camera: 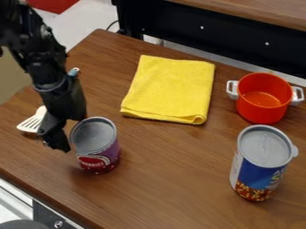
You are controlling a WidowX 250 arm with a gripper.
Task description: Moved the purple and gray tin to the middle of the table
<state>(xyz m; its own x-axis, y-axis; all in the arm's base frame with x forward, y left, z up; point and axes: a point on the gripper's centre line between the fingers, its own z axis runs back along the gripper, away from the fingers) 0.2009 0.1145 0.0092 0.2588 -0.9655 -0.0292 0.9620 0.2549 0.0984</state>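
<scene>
Nearest us, the blue can stands upright on the table, and behind it there's the orange pot with white handles. Over to the left, here's the purple and gray tin, upright, with the black gripper right at its left side; whether it's wide or narrow, I can't tell! Yellow cloth between tin and pot, white spatula beyond the gripper.
</scene>
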